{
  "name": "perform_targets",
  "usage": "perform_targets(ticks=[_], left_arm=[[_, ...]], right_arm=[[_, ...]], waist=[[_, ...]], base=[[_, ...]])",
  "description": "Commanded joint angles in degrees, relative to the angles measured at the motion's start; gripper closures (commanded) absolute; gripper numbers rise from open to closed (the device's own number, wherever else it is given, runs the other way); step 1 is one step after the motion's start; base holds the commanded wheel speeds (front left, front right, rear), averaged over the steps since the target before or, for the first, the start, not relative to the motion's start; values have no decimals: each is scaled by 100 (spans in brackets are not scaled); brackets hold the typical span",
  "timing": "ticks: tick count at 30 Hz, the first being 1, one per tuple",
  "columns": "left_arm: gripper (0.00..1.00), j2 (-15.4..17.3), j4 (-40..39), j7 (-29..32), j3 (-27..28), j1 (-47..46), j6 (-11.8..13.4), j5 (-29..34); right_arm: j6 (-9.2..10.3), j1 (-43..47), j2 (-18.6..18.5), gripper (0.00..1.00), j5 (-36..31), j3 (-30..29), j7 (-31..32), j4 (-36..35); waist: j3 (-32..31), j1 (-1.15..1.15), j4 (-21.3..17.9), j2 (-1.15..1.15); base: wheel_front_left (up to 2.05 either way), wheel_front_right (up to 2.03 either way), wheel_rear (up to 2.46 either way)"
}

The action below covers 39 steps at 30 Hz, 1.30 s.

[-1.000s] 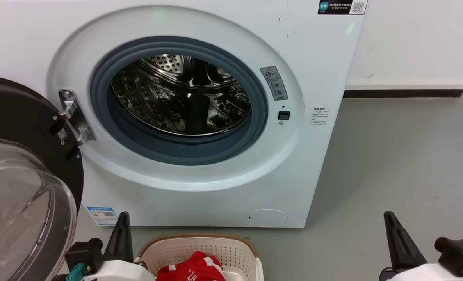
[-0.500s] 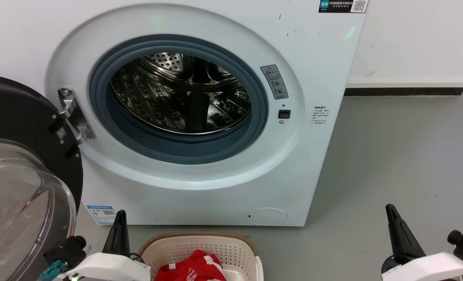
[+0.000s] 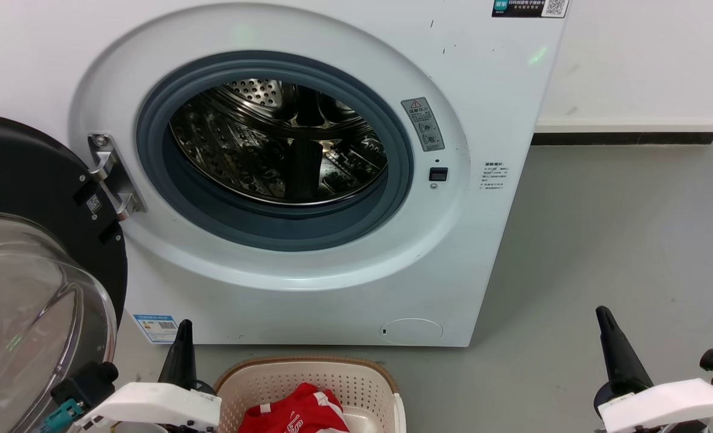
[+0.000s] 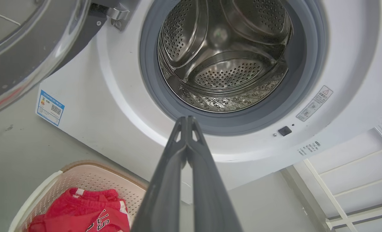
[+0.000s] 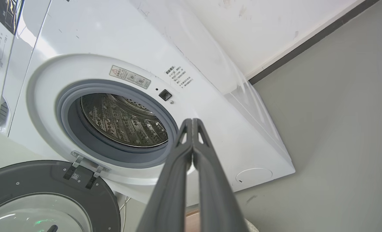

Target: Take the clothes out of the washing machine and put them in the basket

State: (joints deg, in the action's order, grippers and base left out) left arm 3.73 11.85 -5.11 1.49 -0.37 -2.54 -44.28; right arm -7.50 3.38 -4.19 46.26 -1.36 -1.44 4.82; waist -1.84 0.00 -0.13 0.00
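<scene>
Shifted slightly, left end effector and right end effector are closed, empty; the clothes are heaped in the basket at 6 o'clock, below the washing machine; the basket could be knocked by the left one beside it.

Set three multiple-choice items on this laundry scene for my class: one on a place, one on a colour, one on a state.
1. Where do the clothes lie?
A) on a shelf
B) in the basket
C) on a chair

2. What colour is the basket's rim?
A) blue
B) black
C) brown

3. How does the washing machine door stand?
A) shut
B) swung open
C) taken off

Key:
1 B, the red fabric sits within the perforated walls.
2 C, the woven-look edge is brown.
3 B, it hangs on its hinge beside the porthole.
</scene>
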Motion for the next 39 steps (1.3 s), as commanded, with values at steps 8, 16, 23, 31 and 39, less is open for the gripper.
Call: perform_targets(ticks=[8,16,23,31,39], left_arm=[[100,3,-19,178,92,-227,-102,-717],[100,-9,13,316,154,-292,-158,-1281],[100,-20,42,430,202,-328,-207,-1742],[100,-30,70,551,251,-384,-260,-2232],[100,-40,97,661,302,-421,-305,-2690]], right_arm=[[0,-258,-53,100,744,-34,82,89],[0,-363,-60,100,1311,-60,144,201],[0,-443,-63,100,1775,-85,204,294],[0,-540,-63,100,2262,-115,266,390],[0,-613,-60,100,2713,-145,331,485]], waist=[[19,0,1,0],[38,0,2,0],[55,0,3,0],[73,0,5,0],[92,0,6,0]], base=[[0,0,0],[0,0,0],[0,0,0],[0,0,0],[0,0,0]])
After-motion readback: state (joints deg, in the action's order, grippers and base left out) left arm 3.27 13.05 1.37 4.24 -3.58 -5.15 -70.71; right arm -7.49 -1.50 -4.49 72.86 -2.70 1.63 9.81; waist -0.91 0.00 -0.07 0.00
